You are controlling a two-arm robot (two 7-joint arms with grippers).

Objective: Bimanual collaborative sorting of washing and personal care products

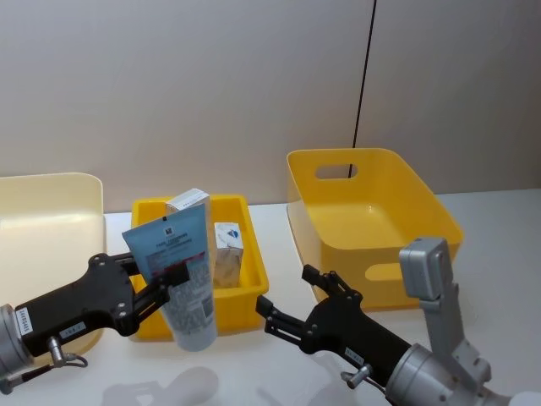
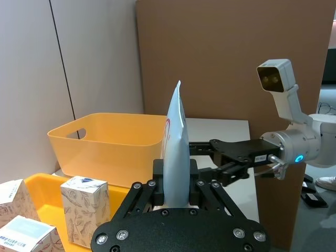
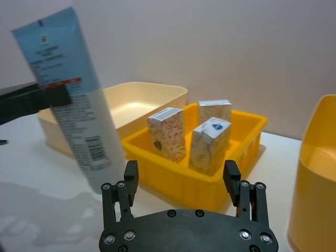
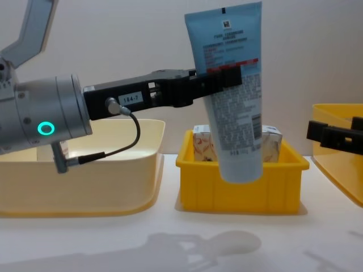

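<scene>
Hanging cap-down, pale-blue tube (image 1: 172, 239) is clamped by left gripper (image 1: 180, 279); right gripper (image 1: 286, 289) jaws apart.

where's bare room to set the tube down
Bare: the big yellow bin on the right, the cream bin on the left, the table in front between the left gripper, holding the tube, and the right gripper. Crowded: the small yellow tray with cartons.

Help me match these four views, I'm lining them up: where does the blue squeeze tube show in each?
Head view: blue tube left of centre, clamped by the left gripper, before the small yellow bin.
Left wrist view: edge-on in that gripper's grip.
Right wrist view: tilted, beyond the open right gripper.
Chest view: roughly upright, centre-right, before the bin.
Shared landmark: the small yellow bin holding cartons.
</scene>
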